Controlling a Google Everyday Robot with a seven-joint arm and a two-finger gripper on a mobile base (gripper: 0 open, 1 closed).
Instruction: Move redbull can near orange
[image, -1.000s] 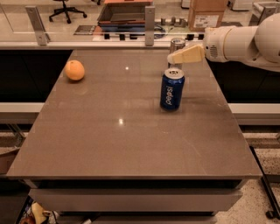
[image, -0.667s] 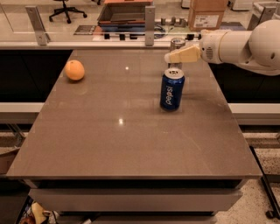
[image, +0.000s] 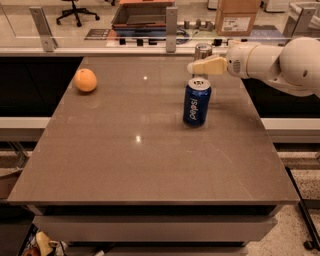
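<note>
The gripper (image: 194, 67) sits at the table's (image: 150, 165) far edge right by the redbull can (image: 202, 49) (can't tell if it's spread or clamped), so it should grab that 1 squarely, dodge the blue can (image: 197, 101), then go left toward the orange (image: 85, 80).

A wide brown smooth-topped counter (image: 150, 165) fills the view, and small glints of overhead light (image: 138, 138) sit on its surface. Along the far edge runs a clear glass screen (image: 100, 25), held up by grey metal posts (image: 171, 29). Beyond it there's a black swivel office chair (image: 75, 10) and a brown cardboard box (image: 237, 15). Down at the bottom right, pale speckled floor (image: 285, 240). The end effector (image: 196, 67) hangs over the counter's far right side.
</note>
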